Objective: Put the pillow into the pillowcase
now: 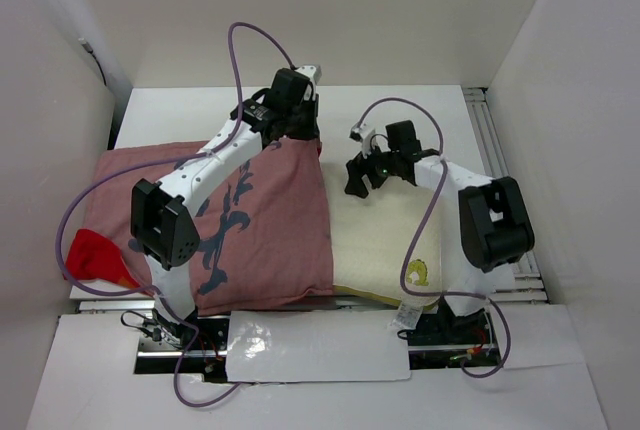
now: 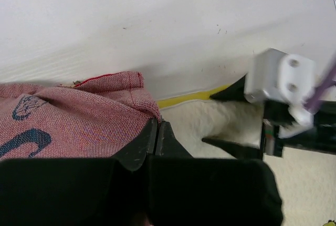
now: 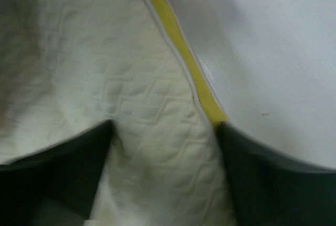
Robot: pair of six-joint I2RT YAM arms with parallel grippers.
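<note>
Pillowcase (image 1: 270, 240): faded pinkish-red woven cloth, dark markings, spread over table's left half, far-rt corner held up. Pillow (image 1: 385, 240): cream, quilted, fuzzy, yellow piping; rt part exposed, left edge overlapped by case. L gripper (image 2: 157, 131): clenched on case's far-rt hem. R gripper (image 3: 164, 129): released, jaws spread astride pillow's far edge. Purple cables (image 1: 233, 50) looped above arms.

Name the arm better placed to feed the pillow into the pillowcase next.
Right, probably. The right gripper hangs open over the pillow at its far edge; the left gripper is shut on the pillowcase hem.
</note>
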